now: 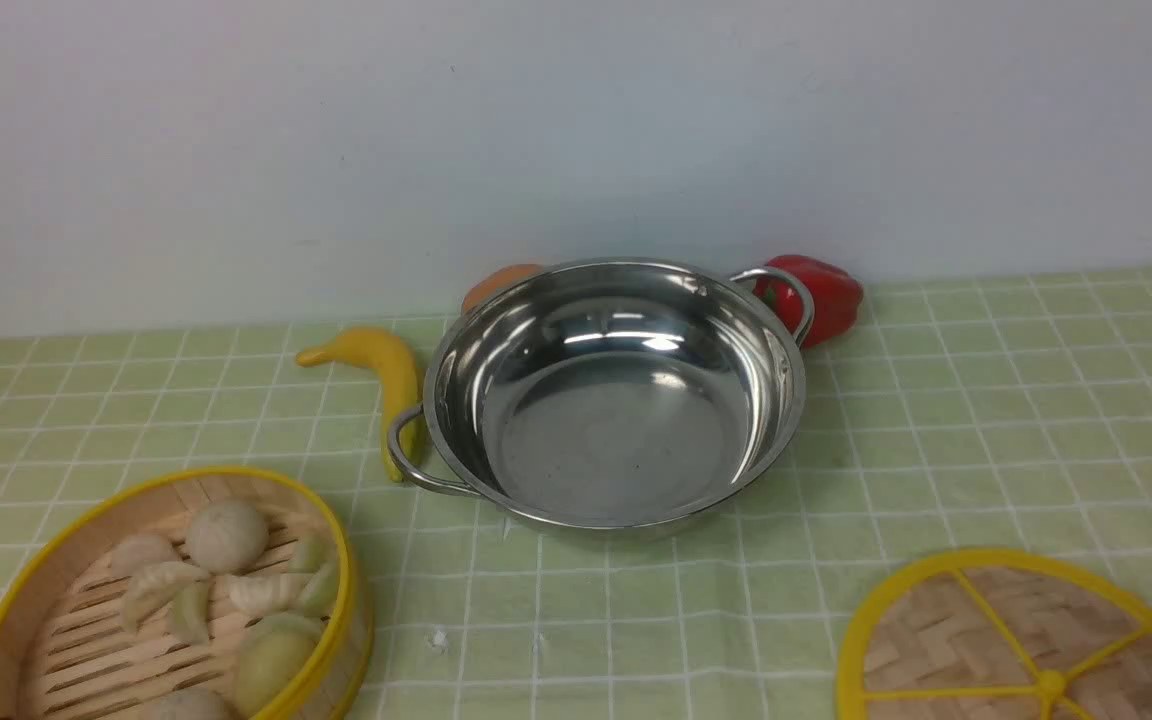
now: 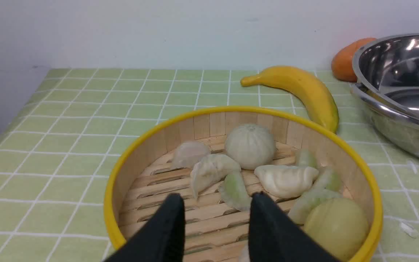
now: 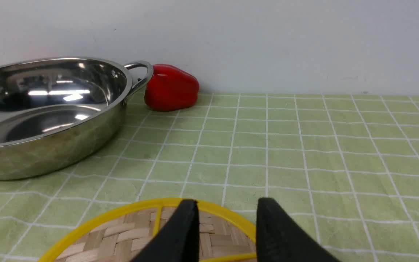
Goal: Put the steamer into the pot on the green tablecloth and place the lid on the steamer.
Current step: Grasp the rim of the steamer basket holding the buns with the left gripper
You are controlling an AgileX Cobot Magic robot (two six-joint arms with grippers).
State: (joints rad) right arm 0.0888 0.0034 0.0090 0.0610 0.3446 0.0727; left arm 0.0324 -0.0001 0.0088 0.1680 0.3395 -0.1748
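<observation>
Steamer [image 1: 76,650] rests on the green tablecloth [image 1: 986,420] in the front view, apart from the empty pot [image 1: 616,430], and the lid [image 1: 986,640] lies opposite; no arm shows. In the left wrist view, the left pincer [image 2: 216,198] hangs spread and empty, with the basket's floor right below. In the right wrist view, the right pincer [image 3: 227,201], also spread and empty, hovers over the lid's rim. The step in hand looks like grasping the steamer, so next the jaws should straddle its wall.

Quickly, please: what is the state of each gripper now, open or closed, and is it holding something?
Left gripper: open, holding nothing, by the steamer.
Right gripper: open, holding nothing, by the lid.
</observation>
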